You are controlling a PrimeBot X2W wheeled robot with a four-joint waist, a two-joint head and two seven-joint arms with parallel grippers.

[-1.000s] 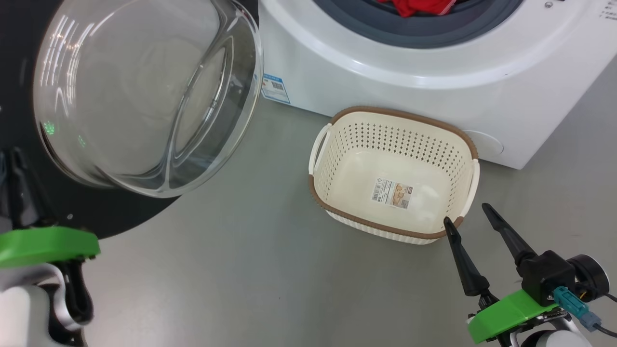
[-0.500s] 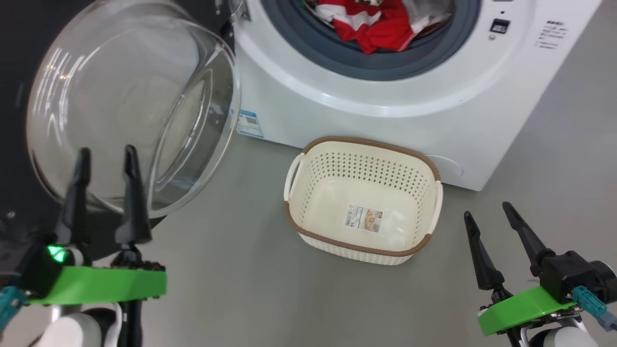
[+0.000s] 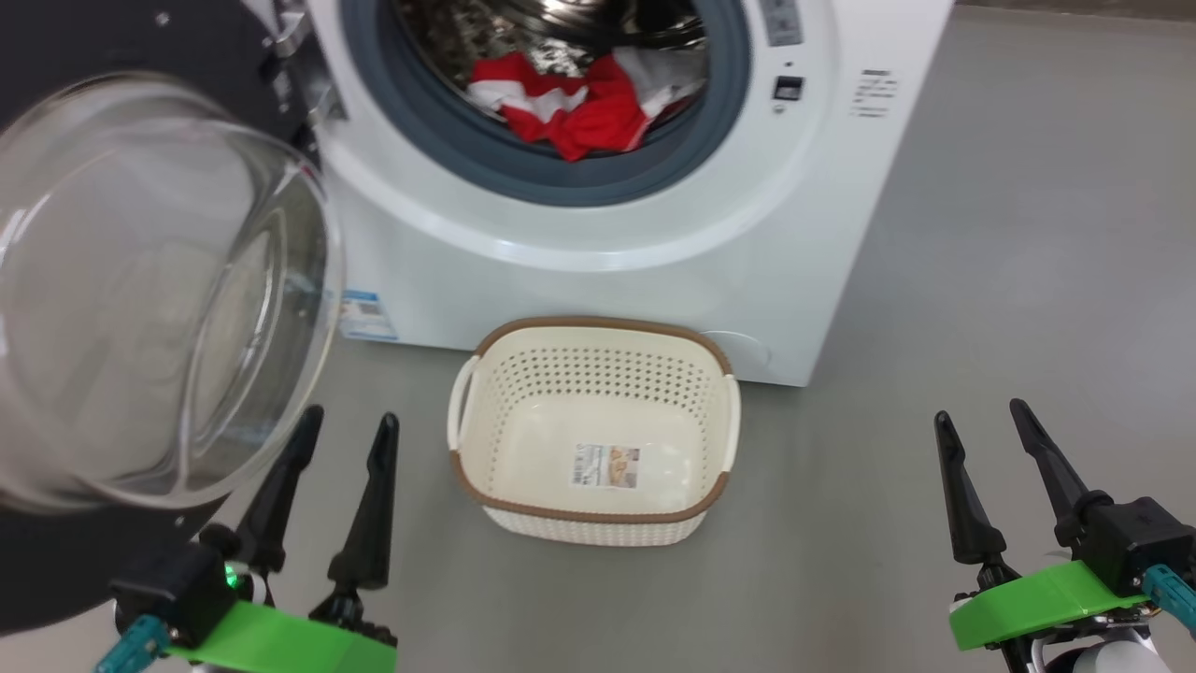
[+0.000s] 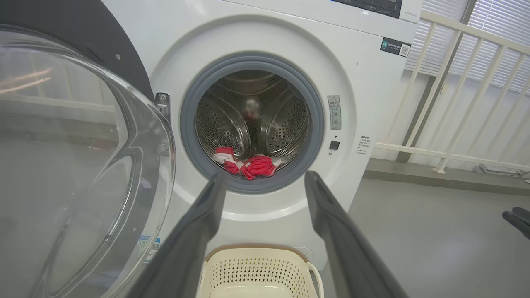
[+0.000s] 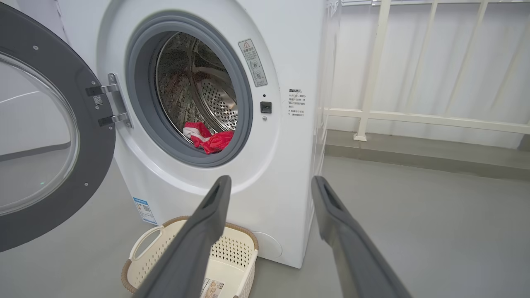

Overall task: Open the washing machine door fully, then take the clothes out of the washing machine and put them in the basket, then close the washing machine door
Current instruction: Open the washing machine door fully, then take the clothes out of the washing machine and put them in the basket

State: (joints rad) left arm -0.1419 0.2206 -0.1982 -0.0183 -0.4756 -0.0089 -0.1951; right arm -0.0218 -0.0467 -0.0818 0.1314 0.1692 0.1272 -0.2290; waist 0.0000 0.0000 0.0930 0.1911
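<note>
Both gape wide and empty in the head view: the left pincer [image 3: 350, 418] just beside the open door [image 3: 159, 299], the right pincer [image 3: 980, 411] well right of the basket [image 3: 598, 323], which stands empty on the floor [image 3: 841, 523] just before the washer [image 3: 607, 280]. Left wrist view: red-and-white clothes [image 4: 248, 163] lie at the drum's [image 4: 252, 116] front. Right wrist view: the door hangs wide on its hinges [image 5: 107, 105].

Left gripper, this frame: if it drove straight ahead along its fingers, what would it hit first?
Most likely the washing machine, around the lower grey rubber ring just under the red clothes. The left gripper would pass above the basket and beside the open door; depth is uncertain.
</note>
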